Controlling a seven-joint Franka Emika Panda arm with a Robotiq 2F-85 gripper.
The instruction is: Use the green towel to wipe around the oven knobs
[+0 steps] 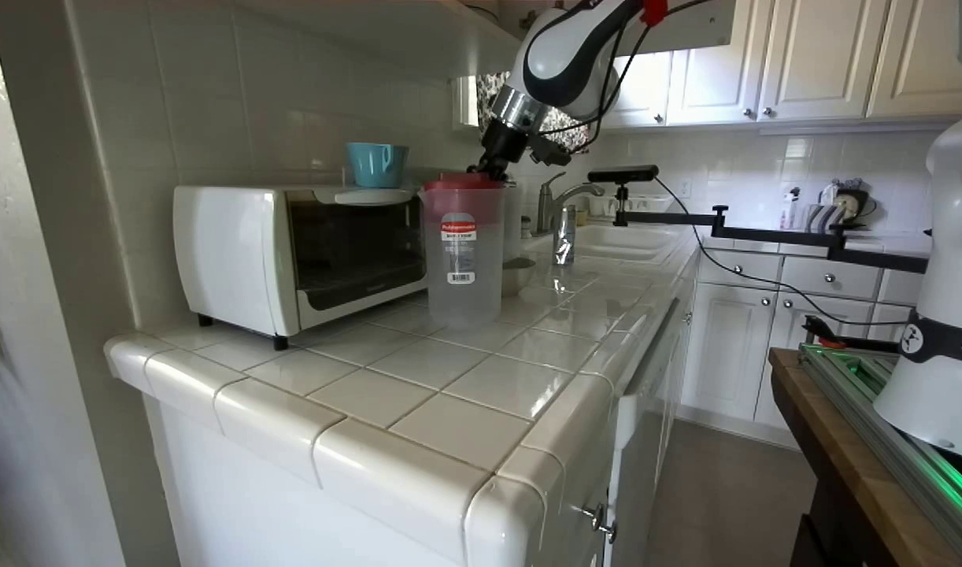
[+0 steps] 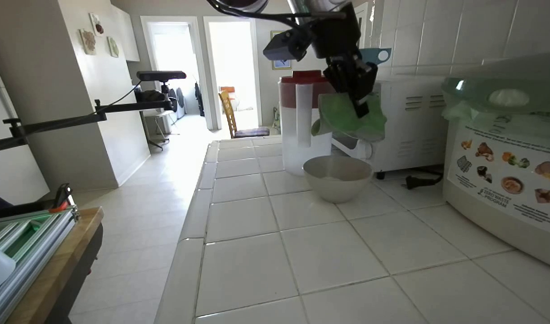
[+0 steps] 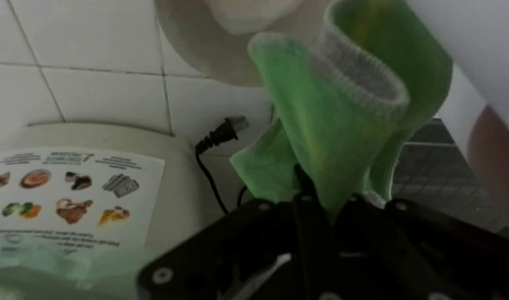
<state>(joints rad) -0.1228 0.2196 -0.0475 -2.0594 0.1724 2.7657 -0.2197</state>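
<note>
- While the white toaster oven [image 1: 323, 252] waits to have its knobs wiped, my claw [image 3: 326, 204] pinches the green towel [image 3: 321, 125] by its gathered part, loose folds spreading beyond the grip, probably so that cloth rather than claw does the rubbing.
- Close alongside the claw, a pitcher [image 1: 461, 260] stands upright on the counter [image 2: 320, 252], its red lid [image 1: 457, 182] near my grip in both exterior views; whether towel and pitcher touch, I cannot tell.
- Near the claw, on the pitcher's wall side, sits the oven; its knobs do not show clearly and are likely at the end the pitcher screens.
- Below the claw, a bowl [image 2: 338, 180] rests near the pitcher, where a dipping towel could catch its rim.
- Down on the counter from the claw, a black plug [image 3: 224, 132] lies loose between oven and bin [image 2: 500, 171], perhaps disconnected to make wiping safe.
- Across the oven top from the claw, a blue cup [image 1: 377, 164] stands upright, at risk, I judge, from a careless sweep.
- Wiping looks not yet begun; the next move likely calls for working the towel past the pitcher.
</note>
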